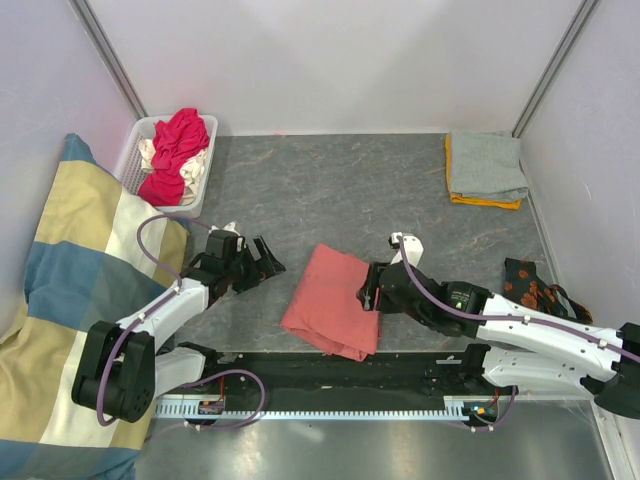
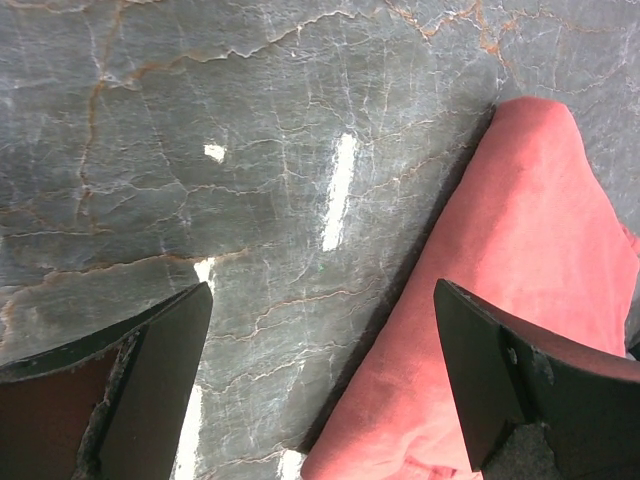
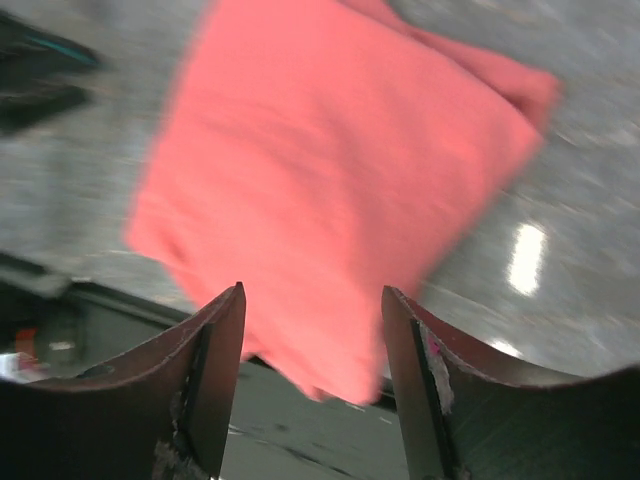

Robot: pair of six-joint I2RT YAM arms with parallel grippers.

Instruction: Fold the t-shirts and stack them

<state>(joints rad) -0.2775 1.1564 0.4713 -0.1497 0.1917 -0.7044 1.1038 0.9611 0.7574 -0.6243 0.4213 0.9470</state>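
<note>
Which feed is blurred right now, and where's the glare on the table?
Right wrist view: motion-blurred, with the folded salmon-pink cotton t-shirt smeared and one bright glare patch to its right. Left wrist view: sharp, with white glare streaks on the grey marbled tabletop. Top external view: sharp, evenly lit.

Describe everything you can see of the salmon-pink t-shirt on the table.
The salmon-pink t-shirt looks like soft matte cotton, folded into a rough rectangle. It lies flat and skewed on the grey marbled table, near the front edge, its near corner reaching the black rail. The open right gripper is at its right edge; contact is unclear. The open left gripper stands apart on its left.
</note>
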